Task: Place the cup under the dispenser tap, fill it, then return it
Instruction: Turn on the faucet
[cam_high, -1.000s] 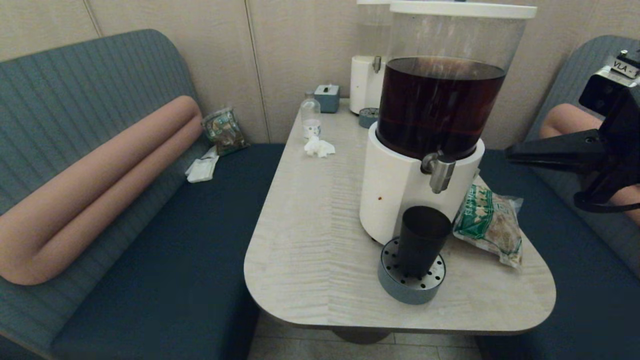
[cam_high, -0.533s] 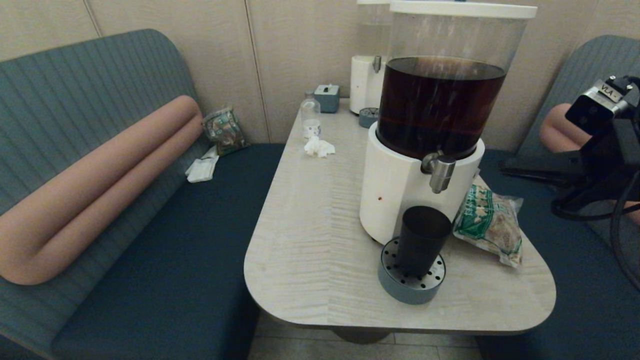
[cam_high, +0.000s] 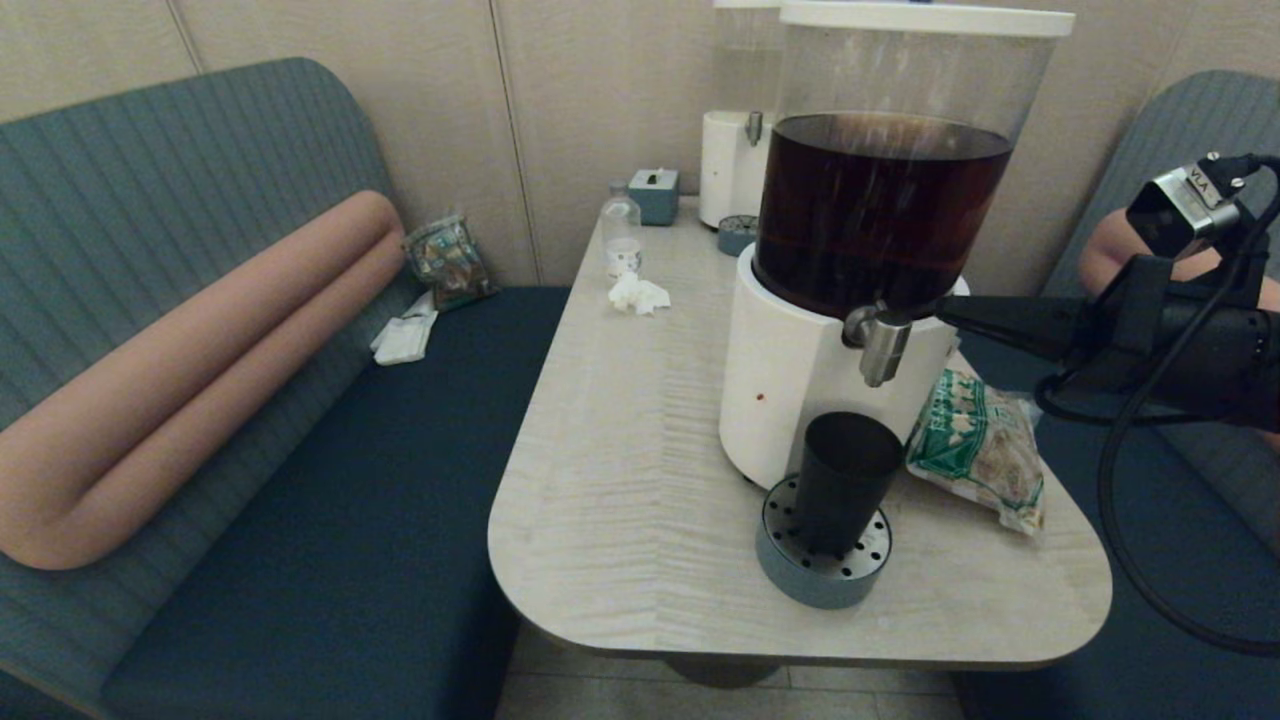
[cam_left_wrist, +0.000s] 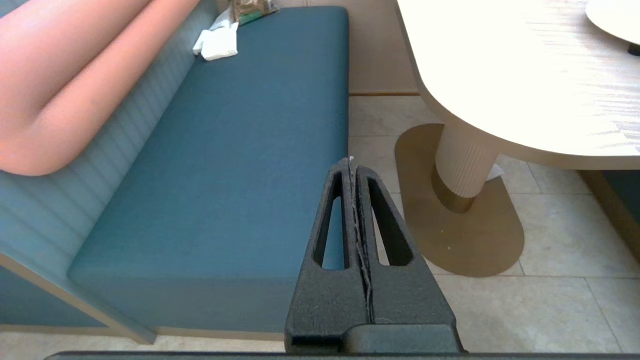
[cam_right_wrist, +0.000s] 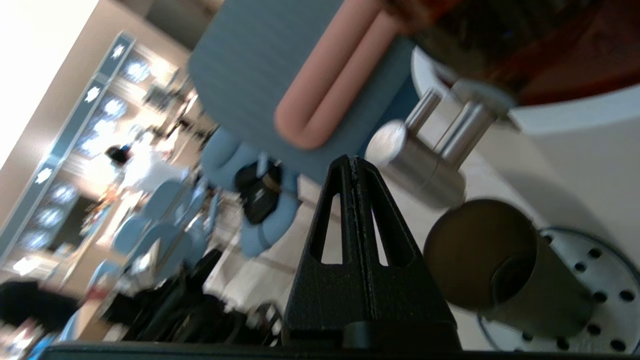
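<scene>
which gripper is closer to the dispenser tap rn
Right. The right gripper, fingers shut, is level with the dispenser tap and just off its right side. The left gripper, also shut, hangs low over the bench seat, beside the table.

The cup (cam_high: 845, 478) is smoky black on a grey drip tray (cam_high: 822, 570) with dark holes. The tap (cam_high: 878, 340) is brushed silver, the tank liquid (cam_high: 880, 210) dark brown, the snack bag (cam_high: 980, 450) green and white.
</scene>
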